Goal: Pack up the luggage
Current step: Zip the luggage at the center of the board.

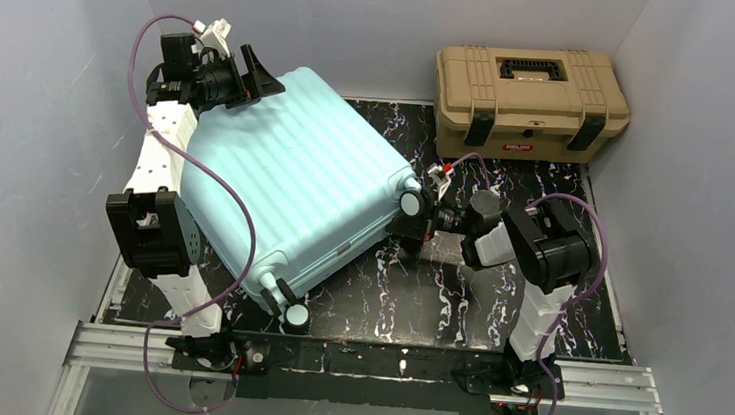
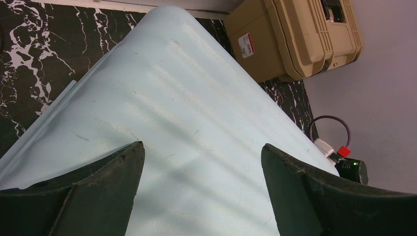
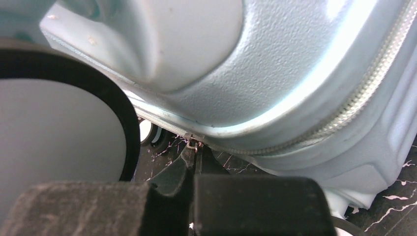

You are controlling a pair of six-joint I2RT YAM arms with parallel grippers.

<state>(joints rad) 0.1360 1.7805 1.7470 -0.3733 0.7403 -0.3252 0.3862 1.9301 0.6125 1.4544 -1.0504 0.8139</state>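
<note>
The luggage (image 1: 295,181), a pale mint-blue ribbed suitcase, lies closed and askew on the black marbled table. My left gripper (image 1: 255,75) is open over its far left corner; in the left wrist view the fingertips (image 2: 202,145) straddle the smooth shell (image 2: 172,88) with nothing between them. My right gripper (image 1: 420,227) is at the right corner beside a wheel (image 1: 410,204). In the right wrist view its fingers (image 3: 194,148) are shut on the small metal zipper pull (image 3: 192,142) under the shell's edge (image 3: 295,73), next to the zipper track (image 3: 364,93) and the wheel (image 3: 49,128).
A tan toolbox (image 1: 532,86) with black latches stands closed at the back right; it also shows in the left wrist view (image 2: 295,34). Another wheel (image 1: 296,314) sits near the table's front edge. Grey walls enclose the table on three sides.
</note>
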